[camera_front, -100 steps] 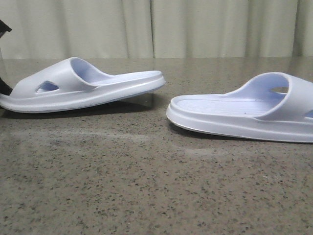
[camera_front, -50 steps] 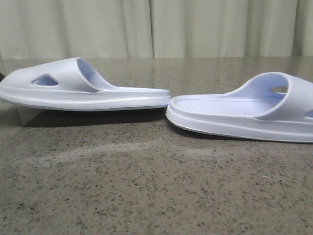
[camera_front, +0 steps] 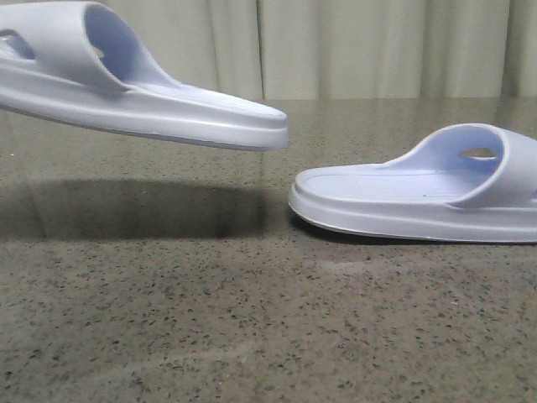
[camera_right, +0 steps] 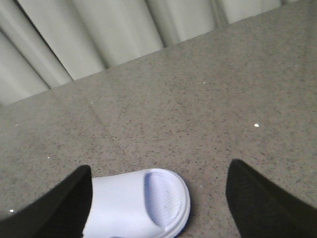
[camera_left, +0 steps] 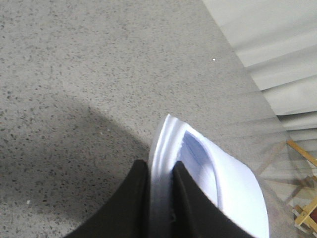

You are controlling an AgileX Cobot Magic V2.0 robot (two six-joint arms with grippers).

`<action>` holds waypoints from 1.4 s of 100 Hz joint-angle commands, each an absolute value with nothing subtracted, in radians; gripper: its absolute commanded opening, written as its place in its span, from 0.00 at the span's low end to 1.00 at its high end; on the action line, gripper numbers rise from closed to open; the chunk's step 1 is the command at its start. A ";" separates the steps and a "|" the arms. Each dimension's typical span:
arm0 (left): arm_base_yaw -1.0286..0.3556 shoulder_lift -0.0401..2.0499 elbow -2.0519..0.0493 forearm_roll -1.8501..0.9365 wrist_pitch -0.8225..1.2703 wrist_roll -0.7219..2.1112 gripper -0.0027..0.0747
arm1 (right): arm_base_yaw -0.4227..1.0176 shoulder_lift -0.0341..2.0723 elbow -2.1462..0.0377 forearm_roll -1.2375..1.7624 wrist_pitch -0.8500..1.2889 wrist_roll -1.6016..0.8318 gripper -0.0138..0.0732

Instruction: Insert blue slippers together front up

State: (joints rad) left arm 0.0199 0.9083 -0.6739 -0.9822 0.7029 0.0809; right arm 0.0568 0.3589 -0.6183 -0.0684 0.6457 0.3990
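Observation:
One blue slipper [camera_front: 143, 92] hangs in the air at the upper left of the front view, long end pointing right and tilted slightly down, shadow on the table beneath. My left gripper [camera_left: 159, 171] is shut on its sole edge [camera_left: 166, 148], one black finger [camera_left: 133, 198] on either side. The other blue slipper [camera_front: 419, 197] lies flat on the table at the right, strap to the right. My right gripper [camera_right: 158, 167] is open above it, and the slipper's strap and short end [camera_right: 143, 203] lie between the fingers, close to one of them. Neither gripper shows in the front view.
The speckled stone tabletop [camera_front: 252, 319] runs to a pale curtain [camera_front: 352, 46] at the back. A wooden frame [camera_left: 304, 198] stands beyond the table edge in the left wrist view.
The left slipper has been lifted off the table and carried up and left, its long end now tipped down. The right slipper has stayed in place.

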 commanded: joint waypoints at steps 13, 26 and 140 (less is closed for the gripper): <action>0.022 0.874 -0.700 -1.042 0.703 0.082 0.06 | 0.052 0.409 -0.593 -0.157 0.623 0.523 0.72; 0.022 0.874 -0.700 -1.050 0.709 0.082 0.06 | 0.052 0.469 -0.546 -0.153 0.620 0.586 0.72; 0.022 0.874 -0.700 -1.050 0.707 0.082 0.06 | 0.052 0.963 -0.538 0.090 0.309 0.676 0.72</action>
